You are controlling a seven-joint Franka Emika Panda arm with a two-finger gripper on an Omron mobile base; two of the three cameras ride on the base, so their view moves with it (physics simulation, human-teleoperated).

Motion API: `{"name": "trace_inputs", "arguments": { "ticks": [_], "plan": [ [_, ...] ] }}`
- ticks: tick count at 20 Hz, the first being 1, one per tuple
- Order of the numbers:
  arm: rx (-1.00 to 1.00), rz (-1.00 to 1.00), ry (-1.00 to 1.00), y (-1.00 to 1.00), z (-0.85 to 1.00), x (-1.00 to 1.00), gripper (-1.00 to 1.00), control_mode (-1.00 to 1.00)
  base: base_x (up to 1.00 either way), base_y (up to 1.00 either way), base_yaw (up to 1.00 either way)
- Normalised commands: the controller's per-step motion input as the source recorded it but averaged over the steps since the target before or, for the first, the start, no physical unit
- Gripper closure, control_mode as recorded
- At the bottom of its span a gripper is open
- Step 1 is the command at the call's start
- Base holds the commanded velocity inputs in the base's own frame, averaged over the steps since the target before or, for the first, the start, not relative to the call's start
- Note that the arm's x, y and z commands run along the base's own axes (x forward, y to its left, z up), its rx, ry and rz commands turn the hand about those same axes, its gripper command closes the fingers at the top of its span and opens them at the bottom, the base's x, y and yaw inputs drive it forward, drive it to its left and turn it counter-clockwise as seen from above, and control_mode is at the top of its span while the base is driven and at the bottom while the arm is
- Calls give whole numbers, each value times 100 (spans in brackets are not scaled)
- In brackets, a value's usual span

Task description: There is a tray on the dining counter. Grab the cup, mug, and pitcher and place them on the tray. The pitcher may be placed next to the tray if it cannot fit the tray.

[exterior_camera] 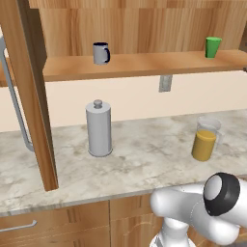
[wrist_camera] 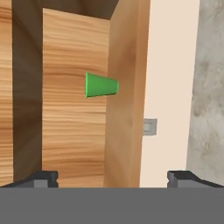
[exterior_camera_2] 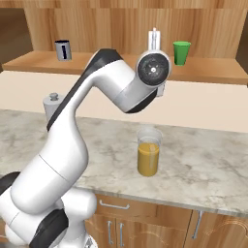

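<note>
cup — ahead of wide-open gripper

I see a bright green cup on a warm orange-brown wooden shelf, and a grey mug with a dark navy rim and handle. The clear pitcher holds orange-yellow liquid. A plain grey metal cylinder stands on the beige marbled worktop. My arm is white with dark joints.
</note>
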Motion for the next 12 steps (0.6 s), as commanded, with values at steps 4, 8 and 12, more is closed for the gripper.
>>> {"name": "trace_inputs", "arguments": {
  "ticks": [4, 8, 12],
  "plan": [
    [0, 2, 0, 0, 0, 16, -100, -100, 0, 0, 0],
    [0, 2, 0, 0, 0, 14, -100, -100, 0, 0, 0],
    [0, 1, 2, 0, 5, 14, -100, -100, 0, 0, 0]
  ]
}}
